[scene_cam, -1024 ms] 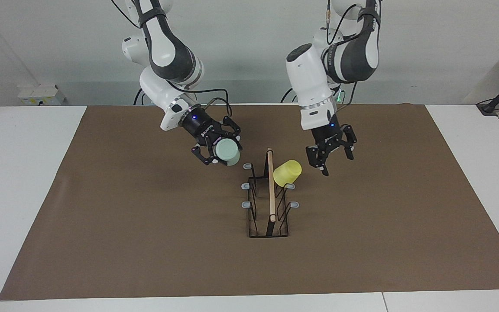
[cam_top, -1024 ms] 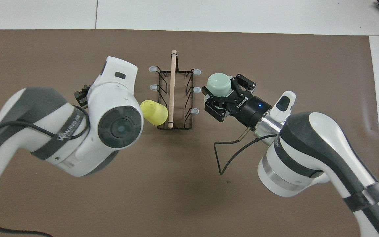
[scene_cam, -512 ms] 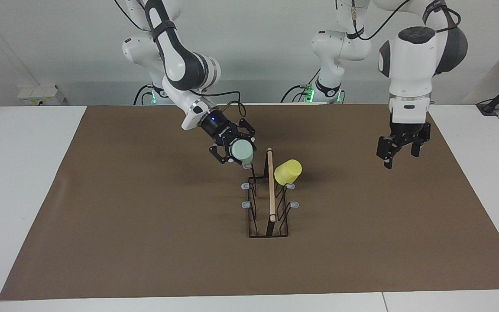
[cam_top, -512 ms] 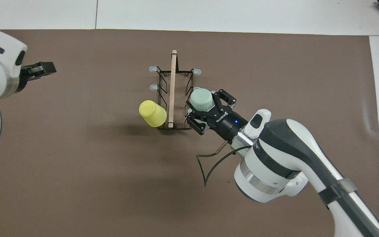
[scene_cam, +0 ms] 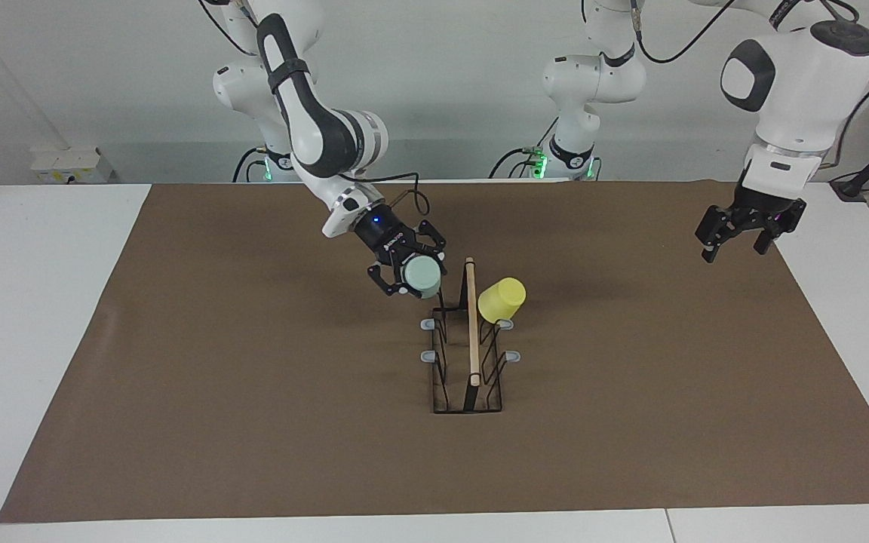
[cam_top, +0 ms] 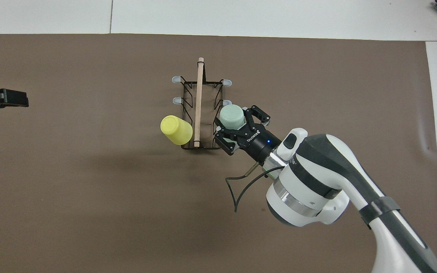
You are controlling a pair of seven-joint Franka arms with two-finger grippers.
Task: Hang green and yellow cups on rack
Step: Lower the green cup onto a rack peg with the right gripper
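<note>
- The green cup (scene_cam: 425, 277) sits clenched in our right gripper (scene_cam: 408, 273), tilted bottom-up at the rack's prong nearest the robots on the right arm's side; whether it already bears on that prong we cannot tell.
- We judge this cup light, stiff and smooth-walled, so a grip across the tapered side near the base, as we hold it now, should serve; squeezed too hard, thin plastic may flex or slip out.
- The yellow cup (scene_cam: 502, 299) already hangs tilted on the matching prong on the left arm's side, at about three o'clock from the green one in the facing view.
- The rack (scene_cam: 468, 359) stands on the brown mat (scene_cam: 253, 422), its wooden rod (scene_cam: 471, 324) running from twelve to six o'clock between the two cups; four grey-tipped prongs show bare.
- Our left gripper (scene_cam: 736, 236) is still moving away over the mat's edge at the left arm's end, well apart at roughly two o'clock from the rack, fingers released and holding nothing.
- Next, we judge, we seat the green cup fully, then let go.
</note>
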